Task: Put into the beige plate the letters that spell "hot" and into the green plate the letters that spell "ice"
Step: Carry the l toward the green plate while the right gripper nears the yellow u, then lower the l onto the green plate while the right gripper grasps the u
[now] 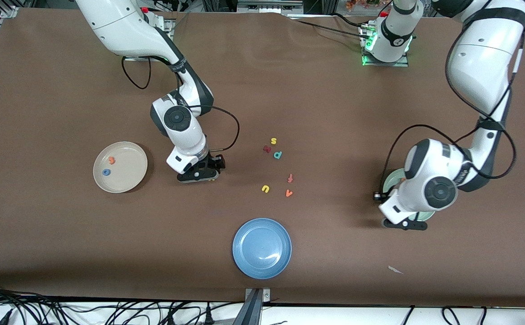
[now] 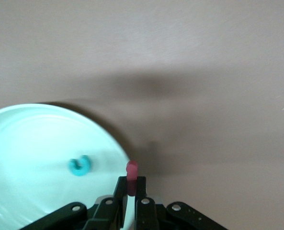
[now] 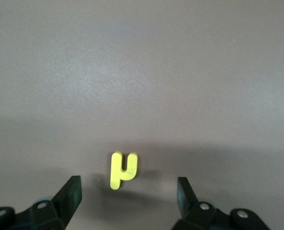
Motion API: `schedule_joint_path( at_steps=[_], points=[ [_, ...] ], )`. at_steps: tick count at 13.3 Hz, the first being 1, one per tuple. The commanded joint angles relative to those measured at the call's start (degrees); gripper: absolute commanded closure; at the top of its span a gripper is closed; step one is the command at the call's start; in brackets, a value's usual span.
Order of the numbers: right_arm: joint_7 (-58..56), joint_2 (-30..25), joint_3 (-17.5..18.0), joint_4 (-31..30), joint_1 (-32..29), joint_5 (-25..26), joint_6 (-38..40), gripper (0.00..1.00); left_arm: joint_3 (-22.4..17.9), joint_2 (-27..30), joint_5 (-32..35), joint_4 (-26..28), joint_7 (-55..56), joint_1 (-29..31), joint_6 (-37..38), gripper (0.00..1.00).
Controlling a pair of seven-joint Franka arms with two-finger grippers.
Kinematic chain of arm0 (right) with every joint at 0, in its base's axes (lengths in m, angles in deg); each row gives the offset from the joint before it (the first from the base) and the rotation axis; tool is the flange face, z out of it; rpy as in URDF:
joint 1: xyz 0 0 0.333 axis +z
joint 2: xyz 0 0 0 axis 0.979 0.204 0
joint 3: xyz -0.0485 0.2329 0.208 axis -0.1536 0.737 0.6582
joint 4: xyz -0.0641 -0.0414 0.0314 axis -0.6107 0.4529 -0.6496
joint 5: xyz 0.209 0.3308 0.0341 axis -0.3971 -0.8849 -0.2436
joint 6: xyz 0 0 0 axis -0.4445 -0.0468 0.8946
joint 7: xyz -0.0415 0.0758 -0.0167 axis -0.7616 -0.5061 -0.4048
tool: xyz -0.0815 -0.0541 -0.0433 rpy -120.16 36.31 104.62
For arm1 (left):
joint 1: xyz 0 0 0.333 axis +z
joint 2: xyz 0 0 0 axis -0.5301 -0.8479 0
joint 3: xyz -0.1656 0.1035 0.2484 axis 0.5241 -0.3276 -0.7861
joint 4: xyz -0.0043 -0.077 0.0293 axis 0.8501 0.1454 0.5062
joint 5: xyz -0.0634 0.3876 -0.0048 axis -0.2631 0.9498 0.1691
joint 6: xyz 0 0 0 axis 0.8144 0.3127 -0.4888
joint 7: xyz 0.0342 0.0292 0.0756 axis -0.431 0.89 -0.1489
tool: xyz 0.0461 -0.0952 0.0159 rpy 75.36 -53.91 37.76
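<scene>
- Left gripper (image 2: 130, 189), fingers pinched on the small dark red foam bar (image 2: 131, 171), hangs over the pale green plate's (image 2: 31, 143) rim; released here, it may bounce out.
- Right gripper (image 3: 128, 194), fingers wide and empty, straddles the small yellow foam h (image 3: 122, 169); closing off-centre could flick it across the bench.

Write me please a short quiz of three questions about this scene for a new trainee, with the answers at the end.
1. Choose one: which letter does the left gripper hold over the rim of the green plate?
A) the teal c
B) the dark red i
C) the yellow u
2. True or false: the blue plate holds two letters.
3. Fill the gap: the right gripper hangs open over the yellow h, beside the beige plate, which holds the blue o and the orange ___.

Key: 1 B; 2 false, no letter lies in it; 3 s.
</scene>
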Motion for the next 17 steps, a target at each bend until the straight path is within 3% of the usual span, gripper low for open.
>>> schedule_joint_path(
  at_steps=[1,3,4,5,6,17],
  points=[
    [-0.9,0.9,0.0,1.2,0.1,1.0,-0.7,0.1,0.3,1.9,4.1,3.1,-7.8,3.4,0.1,1.0],
    [-0.8,0.9,0.0,1.2,0.1,1.0,-0.7,0.1,0.4,1.6,7.6,3.4,-11.2,5.3,-0.5,1.0],
    [-0.8,0.9,0.0,1.2,0.1,1.0,-0.7,0.1,0.4,1.2,8.6,3.4,-12.7,5.7,-0.6,0.94],
    [-0.8,1.0,0.0,1.1,0.1,1.0,-0.7,0.1,0.4,1.1,9.2,3.3,-14.2,5.8,-0.6,0.61],
    [-0.8,1.2,0.0,1.1,0.1,1.0,-0.7,0.1,0.4,1.0,9.2,3.3,-14.9,5.9,-0.6,0.01],
    [-0.9,2.3,0.0,1.3,0.6,2.9,-2.1,0.11,0.9,3.0,4.6,2.3,-14.2,6.9,2.5,0.0]
  ],
)
